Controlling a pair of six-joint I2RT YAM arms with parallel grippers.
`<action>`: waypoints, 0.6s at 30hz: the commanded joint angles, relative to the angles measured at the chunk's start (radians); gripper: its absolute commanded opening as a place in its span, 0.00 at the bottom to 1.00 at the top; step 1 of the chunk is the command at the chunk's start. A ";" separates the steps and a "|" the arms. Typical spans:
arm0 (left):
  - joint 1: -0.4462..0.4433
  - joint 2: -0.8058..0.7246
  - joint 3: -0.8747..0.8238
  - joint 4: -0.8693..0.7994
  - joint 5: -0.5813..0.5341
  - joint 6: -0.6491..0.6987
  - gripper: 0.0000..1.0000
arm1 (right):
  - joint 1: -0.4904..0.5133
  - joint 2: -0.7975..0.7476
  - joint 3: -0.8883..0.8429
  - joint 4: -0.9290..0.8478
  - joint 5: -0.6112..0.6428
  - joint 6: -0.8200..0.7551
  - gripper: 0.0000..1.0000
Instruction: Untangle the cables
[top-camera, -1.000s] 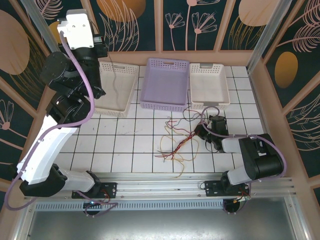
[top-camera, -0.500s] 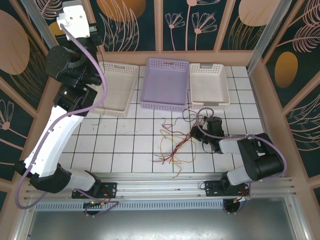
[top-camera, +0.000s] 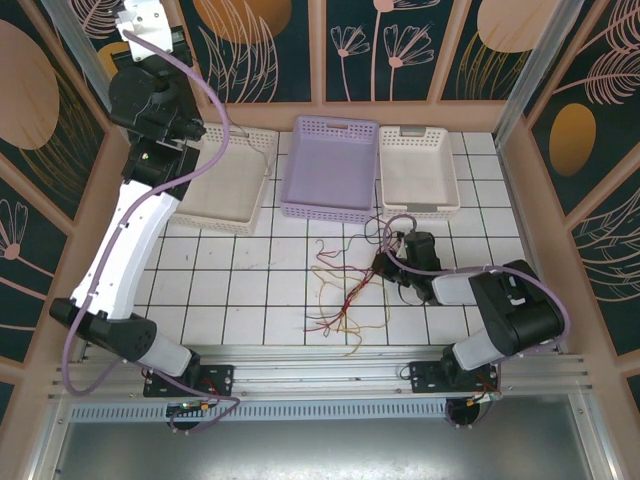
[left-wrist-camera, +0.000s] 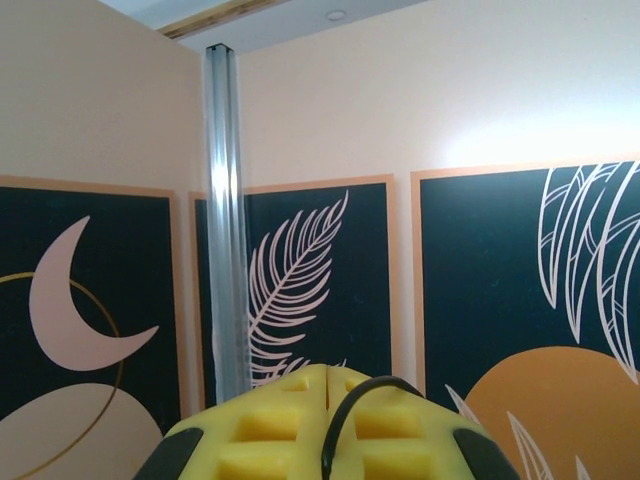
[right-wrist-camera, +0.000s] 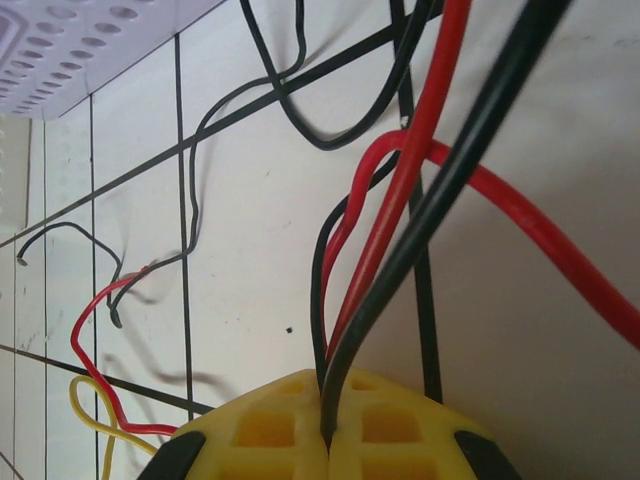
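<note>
The cables (top-camera: 343, 292) lie as a loose tangle of red, yellow and black wires on the white tiles in front of the baskets. My right gripper (top-camera: 386, 267) sits low at the tangle's right end. In the right wrist view it (right-wrist-camera: 328, 382) is shut on a black cable (right-wrist-camera: 440, 190) and a red cable (right-wrist-camera: 420, 130) that run out between its yellow pads. My left gripper (top-camera: 190, 128) is raised high at the back left. The left wrist view shows it (left-wrist-camera: 327, 372) shut, with a thin black cable (left-wrist-camera: 350, 410) pinched between the pads and curving over the right one.
Three baskets stand in a row at the back: a white one (top-camera: 228, 185) on the left, a lavender one (top-camera: 331, 170) in the middle and a white one (top-camera: 420, 172) on the right. The aluminium rail (top-camera: 320, 365) runs along the near edge.
The left arm has swung its wrist up and back toward the rear wall. The right gripper has slid a little to the left, dragging its cables and the tangle along.
</note>
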 joint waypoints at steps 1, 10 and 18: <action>0.025 0.044 0.023 0.066 0.021 -0.044 0.00 | 0.015 0.019 0.027 0.034 -0.022 -0.019 0.00; 0.112 0.075 -0.145 0.085 0.010 -0.179 0.00 | 0.039 0.036 0.045 0.029 -0.032 -0.026 0.00; 0.140 0.023 -0.447 0.085 0.067 -0.389 0.00 | 0.053 0.029 0.050 0.026 -0.037 -0.030 0.00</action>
